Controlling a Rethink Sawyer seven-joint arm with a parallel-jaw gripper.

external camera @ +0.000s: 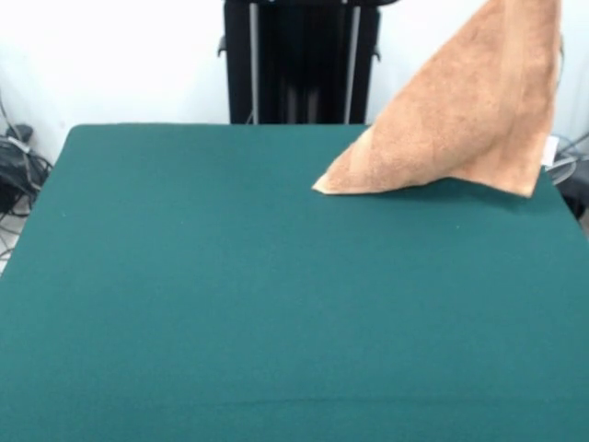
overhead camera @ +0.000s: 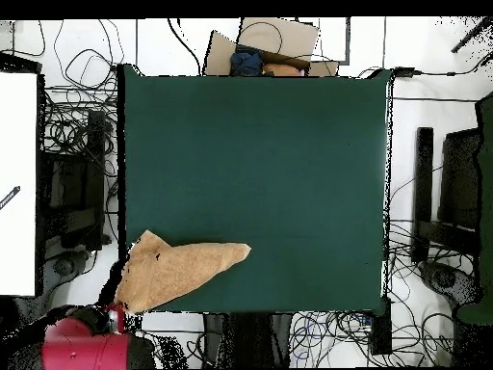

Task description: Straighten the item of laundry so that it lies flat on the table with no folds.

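Note:
The orange-tan towel (external camera: 465,115) hangs in the air over the far right part of the green table (external camera: 276,304). It rises past the picture's top edge, and only its lower left corner (external camera: 322,187) touches the table. It is folded into a rough triangle. In the overhead view the towel (overhead camera: 178,272) lies over the table's lower left corner (overhead camera: 135,289). Its raised end meets the tip of the red and black arm (overhead camera: 87,345). My gripper (overhead camera: 116,308) is there, shut on the towel's upper corner and mostly hidden by arm and cloth.
The black pedestal (external camera: 299,60) stands behind the table's far edge. Cables lie on the floor at both sides (overhead camera: 72,125). A cardboard box (overhead camera: 274,43) sits beyond the table's opposite edge in the overhead view.

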